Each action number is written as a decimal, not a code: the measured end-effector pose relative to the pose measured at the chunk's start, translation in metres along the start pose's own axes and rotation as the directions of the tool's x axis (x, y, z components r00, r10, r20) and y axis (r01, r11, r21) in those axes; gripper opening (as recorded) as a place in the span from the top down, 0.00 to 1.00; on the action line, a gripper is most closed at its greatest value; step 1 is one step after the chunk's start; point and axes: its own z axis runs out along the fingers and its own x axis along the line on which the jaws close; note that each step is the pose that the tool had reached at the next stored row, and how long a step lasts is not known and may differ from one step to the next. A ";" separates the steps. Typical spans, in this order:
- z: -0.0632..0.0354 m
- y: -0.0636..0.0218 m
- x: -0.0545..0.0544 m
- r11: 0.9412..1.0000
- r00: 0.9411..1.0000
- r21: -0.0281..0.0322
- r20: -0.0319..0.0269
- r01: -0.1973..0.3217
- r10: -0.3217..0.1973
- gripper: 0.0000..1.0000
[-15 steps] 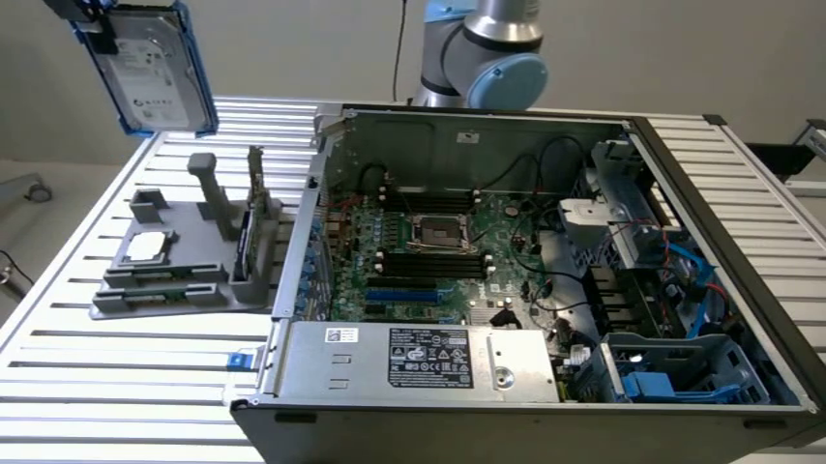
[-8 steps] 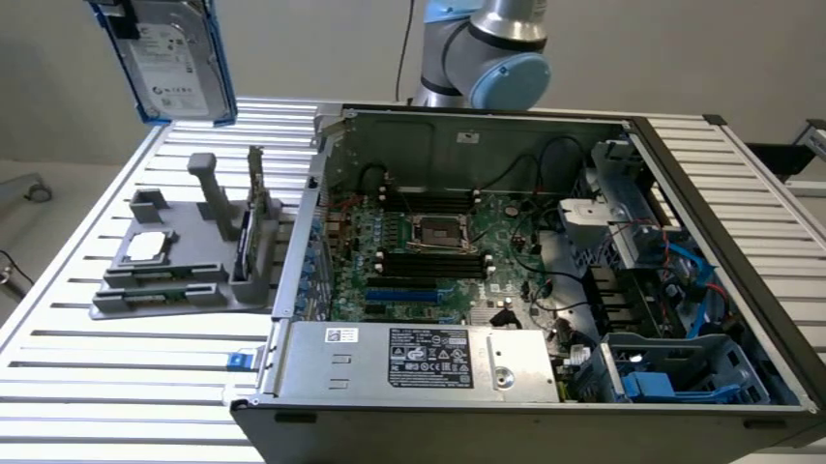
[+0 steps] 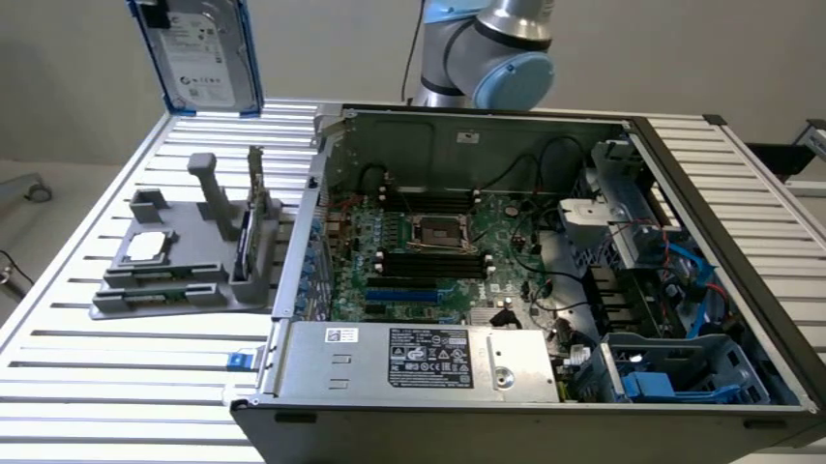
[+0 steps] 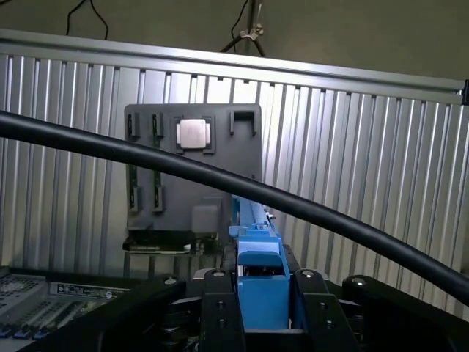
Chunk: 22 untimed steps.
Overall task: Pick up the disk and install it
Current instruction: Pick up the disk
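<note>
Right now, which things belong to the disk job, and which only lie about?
Job: disk, held in the hand; open computer case.
Lying about: grey holder, square chip, upright card.

- Table (image 3: 116, 406): a metal top of parallel silver slats with narrow gaps between them. It extends past the load on both sides of the exterior view.
- Computer case (image 3: 516, 430): rests directly on the slats and takes up the centre and the exterior view's right. Its open side faces up.
- Grey fixture block (image 3: 168, 290): rests flat on the slats at the exterior view's left, just beside the case wall.
- Small blue piece (image 3: 239, 360): at the case's near corner, over the slats. Whether it is attached to the case cannot be told.
</note>
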 end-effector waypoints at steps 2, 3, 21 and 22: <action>-0.0046 -0.0088 0.001 1.000 1.000 -0.002 0.004 0.000 0.000 0.67; -0.0076 -0.0131 0.001 1.000 1.000 -0.003 0.006 0.000 0.000 0.67; -0.0458 -0.0875 0.027 1.000 1.000 -0.014 0.020 0.001 -0.001 0.67; -0.0461 -0.0918 0.029 1.000 1.000 -0.014 0.020 0.001 -0.001 0.67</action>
